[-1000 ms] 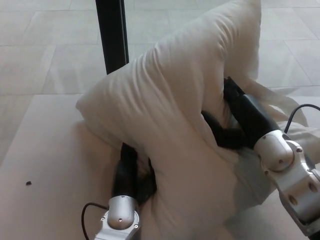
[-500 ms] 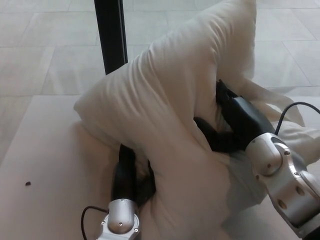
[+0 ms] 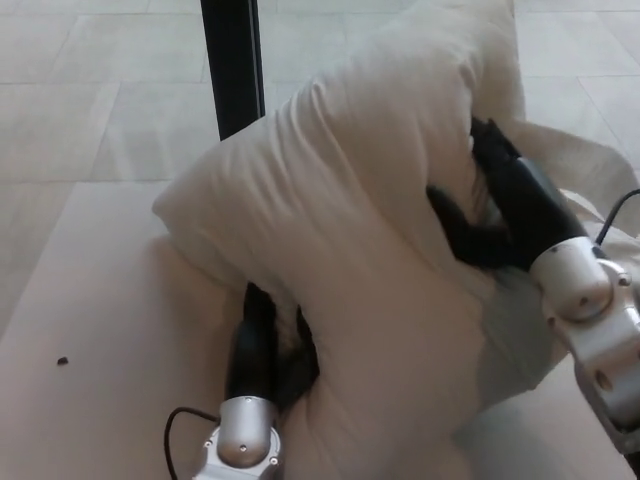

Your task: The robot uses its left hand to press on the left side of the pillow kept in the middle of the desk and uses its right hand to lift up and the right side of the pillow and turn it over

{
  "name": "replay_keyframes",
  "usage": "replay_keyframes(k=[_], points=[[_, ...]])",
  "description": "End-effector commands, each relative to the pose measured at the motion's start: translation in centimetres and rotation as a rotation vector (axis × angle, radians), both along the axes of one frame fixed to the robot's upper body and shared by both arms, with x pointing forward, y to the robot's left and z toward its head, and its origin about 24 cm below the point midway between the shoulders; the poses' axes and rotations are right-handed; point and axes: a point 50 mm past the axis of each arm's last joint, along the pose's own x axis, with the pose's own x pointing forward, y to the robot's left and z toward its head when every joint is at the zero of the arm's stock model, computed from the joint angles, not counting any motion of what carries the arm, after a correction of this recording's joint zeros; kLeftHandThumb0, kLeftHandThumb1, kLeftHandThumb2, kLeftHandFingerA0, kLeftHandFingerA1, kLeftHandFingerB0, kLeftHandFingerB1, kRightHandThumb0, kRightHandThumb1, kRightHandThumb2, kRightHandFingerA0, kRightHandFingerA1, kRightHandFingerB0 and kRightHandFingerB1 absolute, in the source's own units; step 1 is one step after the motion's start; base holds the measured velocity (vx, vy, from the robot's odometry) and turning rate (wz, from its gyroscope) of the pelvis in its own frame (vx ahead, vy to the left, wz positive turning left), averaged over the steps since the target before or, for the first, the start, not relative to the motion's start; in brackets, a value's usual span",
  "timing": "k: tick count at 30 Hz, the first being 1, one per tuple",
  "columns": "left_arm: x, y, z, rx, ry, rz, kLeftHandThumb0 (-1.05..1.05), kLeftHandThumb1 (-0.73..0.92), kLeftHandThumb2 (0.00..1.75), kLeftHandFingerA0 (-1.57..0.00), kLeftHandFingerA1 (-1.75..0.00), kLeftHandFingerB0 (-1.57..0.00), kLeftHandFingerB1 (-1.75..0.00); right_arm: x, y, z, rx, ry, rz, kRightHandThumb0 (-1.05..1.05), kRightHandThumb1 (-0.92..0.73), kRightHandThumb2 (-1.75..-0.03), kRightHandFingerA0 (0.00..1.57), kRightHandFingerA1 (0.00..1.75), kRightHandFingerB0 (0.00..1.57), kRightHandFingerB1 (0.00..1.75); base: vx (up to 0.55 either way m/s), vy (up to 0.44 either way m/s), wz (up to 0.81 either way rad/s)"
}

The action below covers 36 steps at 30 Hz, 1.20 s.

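White pillow (image 3: pixel 350 250) is seen bulked up in the middle of the pale desk (image 3: pixel 100 330), its right side raised high and folded over toward the left, lower edge resting on the desk. No containers are visible. A black post (image 3: pixel 232 65) is seen standing behind the desk, against the tiled floor (image 3: pixel 90 100). Right hand (image 3: pixel 500 205) is pressed into the raised right side of the pillow, black fingers (image 3: pixel 455 220) closed into the fabric, holding it up. Left hand (image 3: pixel 270 345) is tucked under the pillow's lower left fold, pressed against it; its fingers are mostly buried, so the grip cannot be told. A black cable (image 3: pixel 180 425) is looped beside the left wrist. A small dark speck (image 3: pixel 62 361) is seen on the desk at left, well apart from the pillow.
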Motion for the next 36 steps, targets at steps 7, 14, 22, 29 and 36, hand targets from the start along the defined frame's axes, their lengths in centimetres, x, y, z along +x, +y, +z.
replay_keyframes(k=[7,14,22,29,36], points=[[-0.7,8.8,1.1,-0.133,0.261,-0.199,-0.99,0.76,1.12,0.0,-0.15,0.0,0.0,-1.6,-9.4,1.1,0.306,0.243,0.117,-1.05,-0.74,-1.23,0.0,0.13,0.0,0.0,0.0,0.0,0.0],[-1.6,12.0,2.3,-0.137,0.234,-0.125,-1.05,0.83,1.18,0.0,-0.11,0.0,0.0,-3.5,-13.5,0.6,0.275,0.269,0.031,-1.04,-0.79,-1.28,0.0,0.13,0.0,0.0,0.0,0.0,0.0],[-4.1,19.9,3.9,-0.142,0.156,0.042,-1.05,0.79,1.13,0.0,-0.1,0.0,0.0,-7.5,-21.4,2.1,0.362,0.199,-0.151,-1.05,-0.78,-1.25,0.0,0.13,0.0,0.0,0.0,0.0,0.0],[-8.7,29.5,6.4,-0.159,-0.032,0.426,-1.05,0.9,0.72,-0.04,-0.47,0.0,-0.11,-15.5,-30.8,2.6,0.376,0.096,-0.52,-1.05,-0.76,-1.25,0.0,0.48,0.0,0.39,0.0,0.0,0.0],[-16.4,35.7,4.9,-0.085,0.073,0.71,-1.05,0.84,0.73,-0.1,-0.56,0.0,-0.11,-25.8,-37.4,-1.0,0.604,-0.068,-0.994,-1.05,-0.79,-1.28,0.0,0.58,0.0,0.42,0.0,0.0,0.0]])
